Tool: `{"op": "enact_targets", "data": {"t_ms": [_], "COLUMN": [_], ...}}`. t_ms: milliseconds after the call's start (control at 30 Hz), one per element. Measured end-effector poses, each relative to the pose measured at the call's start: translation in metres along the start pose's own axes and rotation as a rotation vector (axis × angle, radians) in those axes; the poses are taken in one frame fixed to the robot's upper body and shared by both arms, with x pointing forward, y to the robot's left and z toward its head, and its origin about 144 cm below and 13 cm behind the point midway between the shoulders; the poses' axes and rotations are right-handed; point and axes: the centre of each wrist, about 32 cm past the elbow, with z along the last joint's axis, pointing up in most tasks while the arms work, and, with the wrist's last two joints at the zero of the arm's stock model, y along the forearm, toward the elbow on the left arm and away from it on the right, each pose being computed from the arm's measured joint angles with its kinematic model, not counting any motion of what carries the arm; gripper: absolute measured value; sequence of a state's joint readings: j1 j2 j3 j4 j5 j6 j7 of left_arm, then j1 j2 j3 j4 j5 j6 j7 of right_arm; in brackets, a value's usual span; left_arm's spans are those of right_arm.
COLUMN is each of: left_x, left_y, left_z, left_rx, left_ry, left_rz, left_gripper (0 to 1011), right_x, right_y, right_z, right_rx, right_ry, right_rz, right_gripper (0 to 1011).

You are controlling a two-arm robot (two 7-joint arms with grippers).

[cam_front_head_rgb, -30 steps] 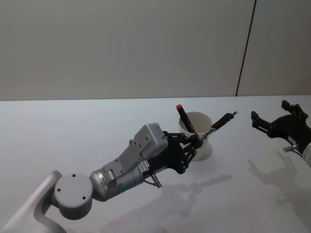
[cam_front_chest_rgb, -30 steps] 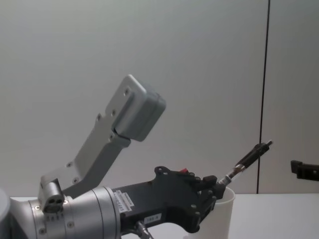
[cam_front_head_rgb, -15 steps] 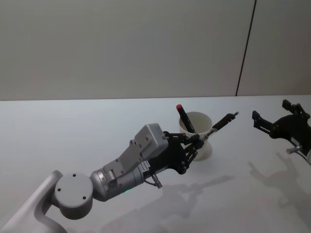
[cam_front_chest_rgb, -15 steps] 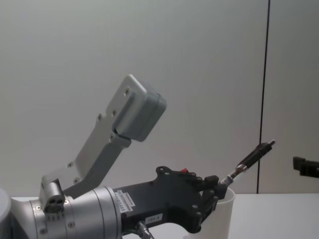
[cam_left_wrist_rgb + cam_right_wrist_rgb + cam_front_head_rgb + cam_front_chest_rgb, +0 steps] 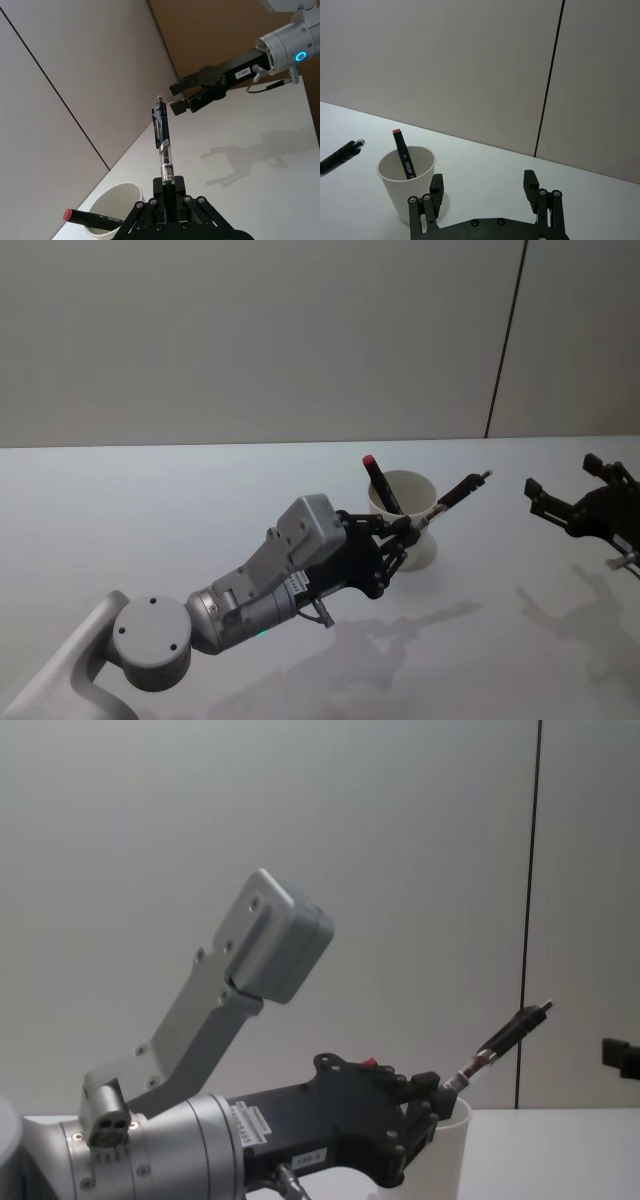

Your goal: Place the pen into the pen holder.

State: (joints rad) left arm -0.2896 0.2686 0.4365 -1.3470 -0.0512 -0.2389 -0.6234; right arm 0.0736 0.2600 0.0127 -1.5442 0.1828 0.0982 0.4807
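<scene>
Right gripper [image 5: 562, 482] drew rightward, jaws spread; left gripper [image 5: 409, 528] pinches pen [image 5: 456, 491] by partly hidden pen holder [image 5: 421, 546].

head: high, looking down | chest: low, side-on | 2 wrists — share pen holder [image 5: 395, 192]

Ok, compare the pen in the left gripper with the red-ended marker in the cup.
The pen is clamped in the left gripper, outside the pen holder; the marker stands inside it, leaning on the rim. The pen has a clear section; the marker is black, red-ended. Both are slim and tilted.
</scene>
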Motion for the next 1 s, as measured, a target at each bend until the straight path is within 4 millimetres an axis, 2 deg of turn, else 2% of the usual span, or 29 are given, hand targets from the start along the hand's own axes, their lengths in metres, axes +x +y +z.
{"op": "enact_targets", "data": {"t_ms": [600, 1000], "left_x": [0.000, 0.000], "left_y": [0.000, 0.000], "left_z": [0.000, 0.000], "left_rx": [-0.001, -0.001], "left_ry": [-0.001, -0.001], "left_rz": [-0.001, -0.001], "left_gripper": [136, 136], "right_x": [0.014, 0.014], "right_y": [-0.018, -0.029], "right_z": [-0.010, -0.013], "right_rx": [-0.015, -0.020], "right_ry": [0.165, 0.302], "right_rz": [0.137, 0.244], "right_gripper": [1002, 1002]}}
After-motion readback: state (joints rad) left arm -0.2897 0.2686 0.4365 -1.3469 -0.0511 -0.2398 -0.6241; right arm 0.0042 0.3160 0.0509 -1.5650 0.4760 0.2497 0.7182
